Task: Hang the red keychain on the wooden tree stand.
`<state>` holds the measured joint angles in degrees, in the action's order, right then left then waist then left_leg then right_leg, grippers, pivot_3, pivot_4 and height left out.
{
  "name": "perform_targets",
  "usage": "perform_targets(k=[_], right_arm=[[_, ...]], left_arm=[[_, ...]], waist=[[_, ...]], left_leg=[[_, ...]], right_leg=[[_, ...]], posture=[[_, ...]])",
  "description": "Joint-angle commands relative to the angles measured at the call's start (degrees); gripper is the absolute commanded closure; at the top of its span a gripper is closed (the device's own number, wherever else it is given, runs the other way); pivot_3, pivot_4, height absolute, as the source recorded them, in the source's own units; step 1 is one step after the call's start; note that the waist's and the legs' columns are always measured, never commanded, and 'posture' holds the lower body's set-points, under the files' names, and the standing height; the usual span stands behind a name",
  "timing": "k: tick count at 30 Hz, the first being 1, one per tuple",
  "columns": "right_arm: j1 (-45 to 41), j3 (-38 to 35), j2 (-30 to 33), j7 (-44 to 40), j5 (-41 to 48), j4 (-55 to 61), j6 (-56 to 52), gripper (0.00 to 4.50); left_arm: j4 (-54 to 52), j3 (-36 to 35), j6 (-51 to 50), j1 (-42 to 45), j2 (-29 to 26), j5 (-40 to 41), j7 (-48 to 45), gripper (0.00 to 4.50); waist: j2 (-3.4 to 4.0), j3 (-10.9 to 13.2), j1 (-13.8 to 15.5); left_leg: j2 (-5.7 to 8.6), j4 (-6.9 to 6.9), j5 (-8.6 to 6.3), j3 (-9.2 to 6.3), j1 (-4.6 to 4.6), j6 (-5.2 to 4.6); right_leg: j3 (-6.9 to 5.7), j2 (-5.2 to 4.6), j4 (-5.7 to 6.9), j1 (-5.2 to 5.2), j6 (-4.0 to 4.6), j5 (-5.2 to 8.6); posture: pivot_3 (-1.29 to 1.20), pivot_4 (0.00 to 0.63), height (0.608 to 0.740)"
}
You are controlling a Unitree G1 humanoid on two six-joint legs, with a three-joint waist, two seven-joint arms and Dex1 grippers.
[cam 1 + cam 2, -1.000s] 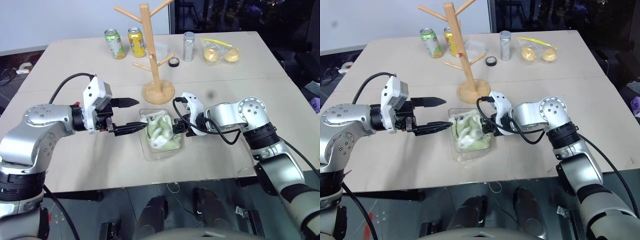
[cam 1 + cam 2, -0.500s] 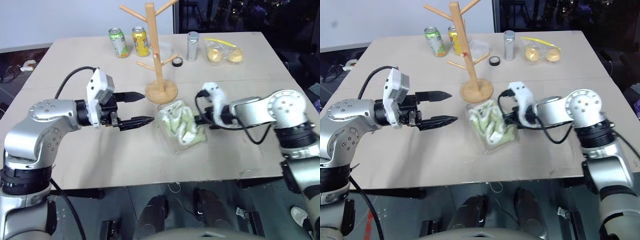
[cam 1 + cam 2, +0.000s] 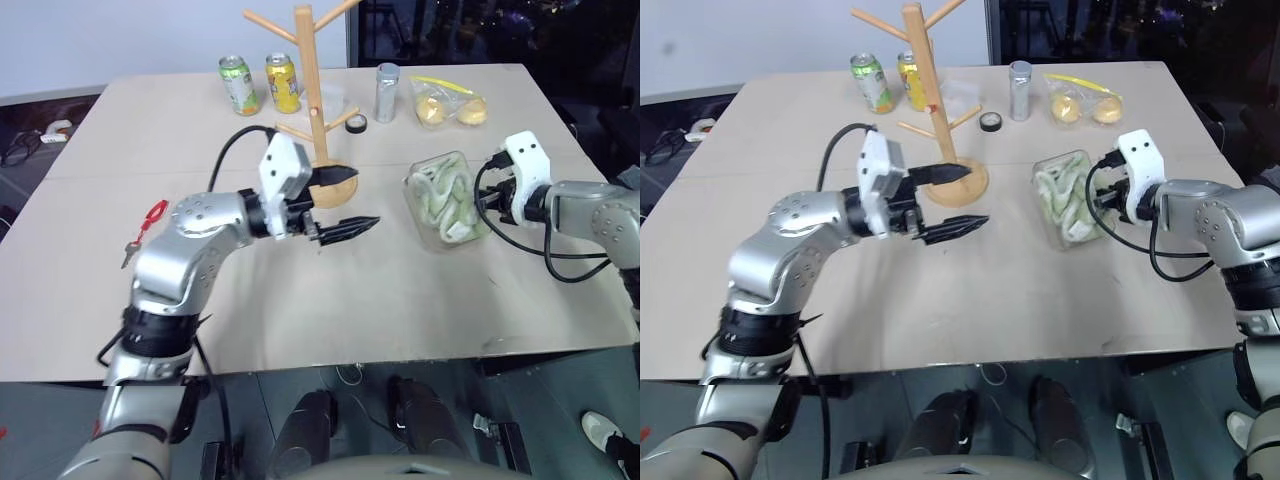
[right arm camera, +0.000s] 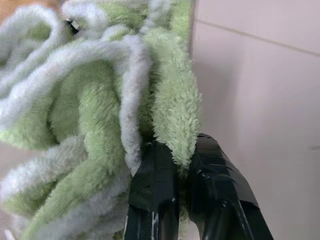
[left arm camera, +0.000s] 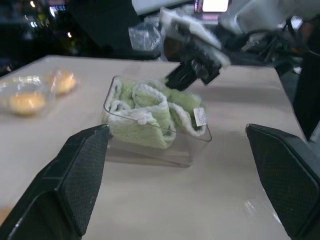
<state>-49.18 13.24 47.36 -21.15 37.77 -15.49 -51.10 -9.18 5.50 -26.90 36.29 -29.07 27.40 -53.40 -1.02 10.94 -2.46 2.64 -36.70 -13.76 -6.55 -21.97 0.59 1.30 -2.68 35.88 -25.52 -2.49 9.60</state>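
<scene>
Lying at far left mid-frame of the head view, the red keychain (image 3: 148,215) sits flat on the table (image 3: 300,300), its small key (image 3: 131,249) just below it, well apart from both grippers. Upper centre-left: green can (image 3: 236,85) and yellow can (image 3: 283,82) side by side near the table's far edge. The wooden tree stand (image 3: 318,95) stands upright just right of them, round base on the table, pegs bare. Left gripper (image 3: 343,200) hangs at frame centre, pointing toward the right side of the frame, fingers spread wide with nothing between them; upper finger overlaps the stand's base in the picture. Black tape roll (image 3: 355,124) and silver can (image 3: 385,92) sit right of the stand, then a clear bag with yellow items (image 3: 448,105). Right of centre: clear plastic container (image 3: 445,198) holding a green-and-white towel (image 3: 438,195). Right gripper (image 4: 181,172) at mid-right, fingers pressed together, pinching the container's wall and towel edge.
</scene>
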Motion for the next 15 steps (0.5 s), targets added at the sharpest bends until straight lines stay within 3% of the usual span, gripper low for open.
perform_targets(k=[1, 8, 12, 15], right_arm=[[-6.39, -1.34, -2.00, -5.55, -7.56, -12.71, 6.08, 4.46], [-14.41, -4.30, -6.33, -11.66, -15.63, -33.75, 10.76, 4.46], [-16.16, -5.93, -7.95, -14.70, -18.44, -38.18, 12.93, 3.00], [-16.84, -7.70, -8.59, -15.54, -19.84, -39.10, 13.72, 1.64]], left_arm=[[2.02, 0.71, 3.60, 2.37, 2.37, -1.83, 0.31, 0.00], [3.39, 1.02, 4.98, 2.61, 5.04, -3.25, 1.05, 0.00], [3.02, 0.53, 4.76, 1.75, 4.67, -3.29, 0.89, 0.00], [3.25, -0.16, 4.72, 1.66, 4.04, -3.49, 1.04, 0.00]], waist=[[-0.01, 0.01, -0.02], [-0.02, 0.00, 0.15], [-0.02, 0.00, 0.12], [-0.01, 0.01, 0.10]], left_leg=[[0.00, -0.03, -0.02, 0.09, 0.01, -0.03], [0.01, -0.12, -0.08, 0.19, -0.02, -0.13], [0.04, -0.22, -0.10, 0.22, -0.03, -0.17], [0.04, -0.23, -0.10, 0.21, -0.05, -0.17]], right_leg=[[0.08, 0.00, 0.00, 0.00, -0.03, -0.02], [0.21, 0.00, -0.03, -0.02, 0.12, -0.21], [0.24, 0.00, -0.03, 0.00, 0.05, -0.23], [0.24, 0.00, -0.02, -0.01, 0.08, -0.26]], posture=[[0.00, 0.150, 0.740], [0.00, 0.150, 0.740], [0.00, 0.150, 0.740], [0.00, 0.150, 0.740]])
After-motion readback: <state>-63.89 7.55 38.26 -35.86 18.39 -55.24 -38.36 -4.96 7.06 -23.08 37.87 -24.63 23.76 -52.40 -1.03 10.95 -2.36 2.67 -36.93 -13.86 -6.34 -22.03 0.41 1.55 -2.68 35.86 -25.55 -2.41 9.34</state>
